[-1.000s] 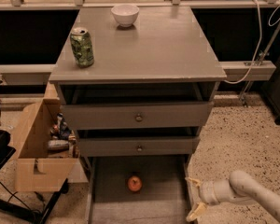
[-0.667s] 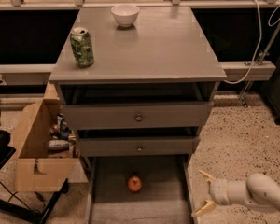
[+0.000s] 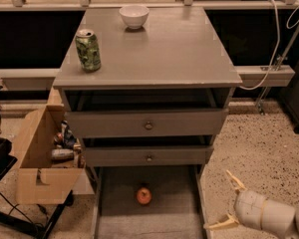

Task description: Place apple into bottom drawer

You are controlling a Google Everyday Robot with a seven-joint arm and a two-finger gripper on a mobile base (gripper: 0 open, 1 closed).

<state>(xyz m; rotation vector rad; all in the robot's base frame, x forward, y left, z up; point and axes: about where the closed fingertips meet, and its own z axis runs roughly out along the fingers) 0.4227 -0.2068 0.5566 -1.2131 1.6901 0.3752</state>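
The apple (image 3: 144,195) is small and red-orange and lies on the floor of the bottom drawer (image 3: 179,210), which is pulled out from the grey cabinet. My gripper (image 3: 227,199) is at the lower right, just outside the drawer's right wall, with its two tan fingers spread wide and nothing between them. It is well to the right of the apple and apart from it.
A green can (image 3: 87,50) and a white bowl (image 3: 134,16) stand on the cabinet top (image 3: 159,49). The two upper drawers (image 3: 147,123) are slightly ajar. A cardboard box (image 3: 37,156) with cans stands left of the cabinet. Speckled floor (image 3: 261,148) lies to the right.
My gripper has risen, and is still just beside the bottom drawer's right wall. The apple has stayed in place in the drawer.
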